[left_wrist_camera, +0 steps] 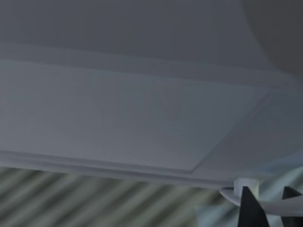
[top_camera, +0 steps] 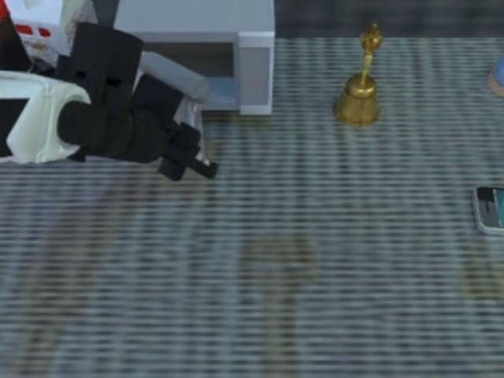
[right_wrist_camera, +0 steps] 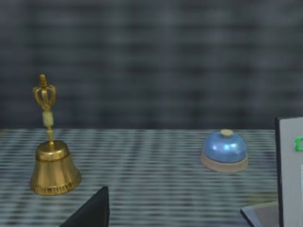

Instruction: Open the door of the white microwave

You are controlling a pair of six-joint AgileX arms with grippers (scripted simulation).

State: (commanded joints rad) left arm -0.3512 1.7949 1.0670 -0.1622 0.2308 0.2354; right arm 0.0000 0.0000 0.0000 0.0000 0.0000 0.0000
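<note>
The white microwave [top_camera: 197,31] sits at the table's [top_camera: 315,276] far left edge, cavity exposed, so our task looks well along. Its door [top_camera: 169,75] is swung out toward our left arm. Our left gripper [top_camera: 189,161] sits at the door's free edge, fingers straddling the handle [left_wrist_camera: 246,187], seemingly clamped to pull it wider. Our right gripper's state we cannot tell. A gold bell [top_camera: 361,79] stands well apart.

Top looks down; right wrist shares bell [top_camera: 358,98].
</note>
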